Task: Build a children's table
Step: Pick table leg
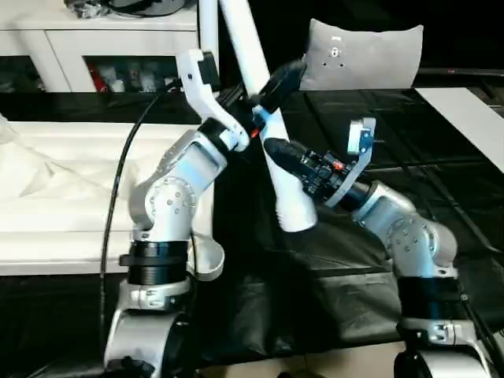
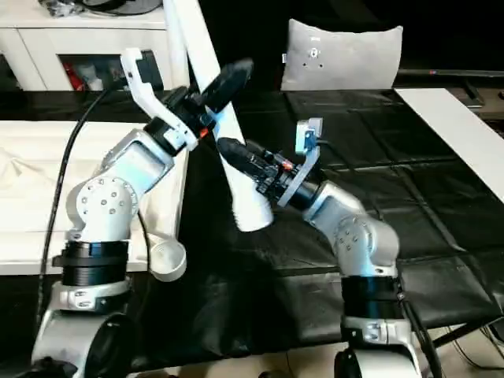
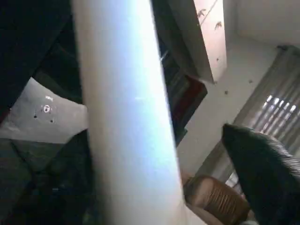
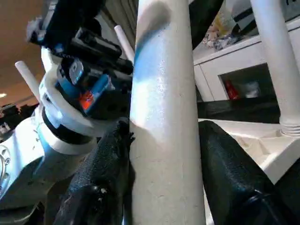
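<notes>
A long white tube leg [image 1: 293,201] slants through the air over the black mat, lower end down. My right gripper [image 1: 277,150] is shut on it near the lower part, with a black finger [image 4: 105,173] pressed against each side. Higher on the same leg my left gripper [image 1: 272,85] stands open around the tube, and one finger [image 3: 265,173] is apart from the leg [image 3: 131,117]. The white tabletop [image 1: 79,256] lies underside up at the left, with a round corner socket [image 1: 206,264] at its near corner. A second leg [image 1: 207,27] stands upright in the tabletop's far corner.
A grey cushion [image 1: 362,55] leans at the back. The white cabinet [image 1: 102,47] stands behind the tabletop. A white board [image 1: 472,118] lies at the right edge. Black mat [image 1: 315,299] covers the ground under the arms.
</notes>
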Motion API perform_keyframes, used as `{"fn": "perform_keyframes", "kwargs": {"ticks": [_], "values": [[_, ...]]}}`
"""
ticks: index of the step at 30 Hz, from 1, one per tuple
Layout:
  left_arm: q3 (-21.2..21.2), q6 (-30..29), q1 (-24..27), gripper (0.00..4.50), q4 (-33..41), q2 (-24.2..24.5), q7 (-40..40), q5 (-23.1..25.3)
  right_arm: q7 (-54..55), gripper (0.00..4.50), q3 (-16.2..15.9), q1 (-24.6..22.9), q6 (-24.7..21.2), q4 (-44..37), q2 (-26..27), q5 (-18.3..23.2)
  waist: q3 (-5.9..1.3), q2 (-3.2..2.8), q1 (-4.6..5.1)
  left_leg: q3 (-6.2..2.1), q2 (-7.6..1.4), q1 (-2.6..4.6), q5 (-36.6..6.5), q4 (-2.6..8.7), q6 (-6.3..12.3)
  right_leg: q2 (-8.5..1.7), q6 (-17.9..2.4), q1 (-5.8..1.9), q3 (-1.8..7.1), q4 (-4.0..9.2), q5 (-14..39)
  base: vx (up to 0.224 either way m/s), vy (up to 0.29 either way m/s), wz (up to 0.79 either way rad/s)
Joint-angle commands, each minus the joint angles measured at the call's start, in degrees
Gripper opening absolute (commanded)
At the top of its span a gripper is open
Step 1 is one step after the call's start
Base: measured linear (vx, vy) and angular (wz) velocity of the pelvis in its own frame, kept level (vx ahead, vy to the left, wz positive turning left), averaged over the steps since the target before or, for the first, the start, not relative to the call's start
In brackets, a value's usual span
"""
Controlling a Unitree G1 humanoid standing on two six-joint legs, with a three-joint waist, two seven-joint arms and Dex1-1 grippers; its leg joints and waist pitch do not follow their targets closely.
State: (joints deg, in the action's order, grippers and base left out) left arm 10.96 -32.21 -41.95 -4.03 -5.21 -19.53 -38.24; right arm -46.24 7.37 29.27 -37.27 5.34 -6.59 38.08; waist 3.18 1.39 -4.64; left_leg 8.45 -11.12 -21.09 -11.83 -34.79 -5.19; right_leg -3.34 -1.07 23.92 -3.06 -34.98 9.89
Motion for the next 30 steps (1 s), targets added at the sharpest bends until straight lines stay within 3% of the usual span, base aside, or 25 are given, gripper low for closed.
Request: {"fn": "perform_keyframes", "kwargs": {"ticks": [1, 5, 13, 25, 30], "values": [[0.06, 0.58, -0.19, 3.94, 1.13, -0.96, 0.85, -1.45, 0.02, 1.8, -1.41, -0.23, 0.05, -0.76, -0.19, -0.42, -3.86, 0.2, -0.11, 0.58, -1.16, -0.03, -3.74, 3.93, 2.08, -3.72, -9.88, -4.18, 2.22, 4.16, 11.04, 0.0, 0.0, 0.0], [0.57, 1.31, 0.19, 3.7, 1.53, -1.66, 0.94, -1.83, -0.08, 1.8, -1.53, -0.4, 1.05, -0.71, 0.18, -0.52, -3.89, 0.09, -0.17, 0.53, -1.2, -0.05, -3.79, 3.93, 1.91, -3.68, -9.05, -4.07, 2.22, 4.3, 11.84, 0.0, 0.0, 0.0], [0.45, 1.26, 0.57, 3.03, 2.07, -1.99, 1.56, -2.0, 0.65, 1.8, -1.65, -0.13, 2.01, -0.22, 0.3, -0.91, -4.0, 0.14, -0.27, 0.52, -1.17, -0.07, -2.87, 3.88, 2.07, -3.63, -9.39, -4.14, 2.24, 3.99, 9.56, 0.0, 0.0, 0.0], [0.26, 1.13, 1.14, 1.99, 1.83, -2.1, 2.58, -1.55, 1.01, 1.8, -2.01, 0.11, 3.49, 0.38, 0.11, -1.52, -3.96, 0.21, -0.25, 0.51, -1.15, -0.14, -2.93, 3.89, 2.02, -3.64, -8.96, -4.16, 2.22, 4.05, 10.18, 0.0, 0.0, 0.0], [0.05, 1.01, 0.93, 1.78, 1.2, -1.61, 3.47, -0.67, 1.31, 1.8, -2.09, 0.38, 4.02, 0.68, -0.04, -1.71, -3.97, 0.18, -0.25, 0.52, -1.18, -0.06, -3.07, 3.89, 1.99, -3.64, -9.17, -4.12, 2.23, 4.03, 10.01, 0.0, 0.0, 0.0]]}}
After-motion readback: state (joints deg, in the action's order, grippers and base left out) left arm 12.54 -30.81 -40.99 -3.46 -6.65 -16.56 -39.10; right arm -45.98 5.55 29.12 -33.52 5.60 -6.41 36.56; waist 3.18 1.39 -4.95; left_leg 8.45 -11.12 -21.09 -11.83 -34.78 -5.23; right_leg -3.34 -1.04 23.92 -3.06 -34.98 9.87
